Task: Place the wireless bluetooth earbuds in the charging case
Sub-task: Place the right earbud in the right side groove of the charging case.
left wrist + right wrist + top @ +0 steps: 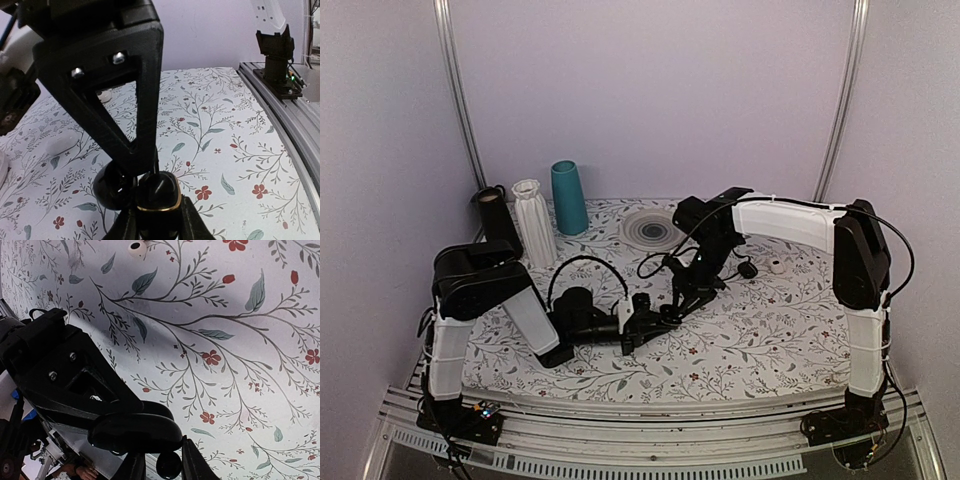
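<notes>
Two grippers meet at table (770, 330) centre. Left gripper (158, 222): clamped on charging case (157, 197), lid (135, 432) open. Right gripper (165, 467): fingers (193, 467) flank small black earbud (168, 465) just beside lid; I cannot tell whether gripped.

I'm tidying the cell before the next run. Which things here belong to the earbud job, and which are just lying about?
Job: charging case, held by the left gripper; likely an earbud at the right gripper.
Lying about: teal cup, white ribbed vase, black cylinder, ringed disc, small white object.
</notes>
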Controlling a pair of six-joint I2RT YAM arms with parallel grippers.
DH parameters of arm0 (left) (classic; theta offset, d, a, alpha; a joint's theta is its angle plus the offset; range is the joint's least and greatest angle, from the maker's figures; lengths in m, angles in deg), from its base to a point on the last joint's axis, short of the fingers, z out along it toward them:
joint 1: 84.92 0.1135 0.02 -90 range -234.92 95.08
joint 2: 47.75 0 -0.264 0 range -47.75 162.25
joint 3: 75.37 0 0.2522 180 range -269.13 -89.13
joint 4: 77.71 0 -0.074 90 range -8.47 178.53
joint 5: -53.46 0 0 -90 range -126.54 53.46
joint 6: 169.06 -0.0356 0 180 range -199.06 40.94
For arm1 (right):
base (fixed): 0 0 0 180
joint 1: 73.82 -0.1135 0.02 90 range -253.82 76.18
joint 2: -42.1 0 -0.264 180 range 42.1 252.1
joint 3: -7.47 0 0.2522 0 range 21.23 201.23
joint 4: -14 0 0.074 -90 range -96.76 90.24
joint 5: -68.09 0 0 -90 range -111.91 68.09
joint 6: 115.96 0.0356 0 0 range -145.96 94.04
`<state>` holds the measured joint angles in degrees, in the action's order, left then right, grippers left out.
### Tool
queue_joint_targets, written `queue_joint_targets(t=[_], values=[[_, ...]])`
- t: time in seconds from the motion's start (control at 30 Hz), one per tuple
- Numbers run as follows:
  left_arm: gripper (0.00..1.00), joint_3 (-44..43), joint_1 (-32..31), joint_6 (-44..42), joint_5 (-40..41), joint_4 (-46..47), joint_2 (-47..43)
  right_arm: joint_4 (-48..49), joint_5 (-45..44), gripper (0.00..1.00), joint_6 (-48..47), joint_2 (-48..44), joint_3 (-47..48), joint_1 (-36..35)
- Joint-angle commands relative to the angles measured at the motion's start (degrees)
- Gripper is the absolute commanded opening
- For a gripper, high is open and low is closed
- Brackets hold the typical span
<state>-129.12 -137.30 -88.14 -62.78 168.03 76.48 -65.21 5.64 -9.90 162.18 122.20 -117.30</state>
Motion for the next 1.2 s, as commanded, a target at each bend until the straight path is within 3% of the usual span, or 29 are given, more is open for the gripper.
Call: queue_joint_targets(t=[0.0, 1.17], values=[[0.0, -2.56, -1.06, 0.77, -3.15, 7.36, 0.46, 6.45, -1.19, 0.25, 1.97, -1.4, 0.46, -0.63], [0.0, -3.7, -1.01, 3.62, -0.75, 8.63, 3.04, 9.71, -3.74, 0.29, 6.58, -6.98, -3.75, -2.43]])
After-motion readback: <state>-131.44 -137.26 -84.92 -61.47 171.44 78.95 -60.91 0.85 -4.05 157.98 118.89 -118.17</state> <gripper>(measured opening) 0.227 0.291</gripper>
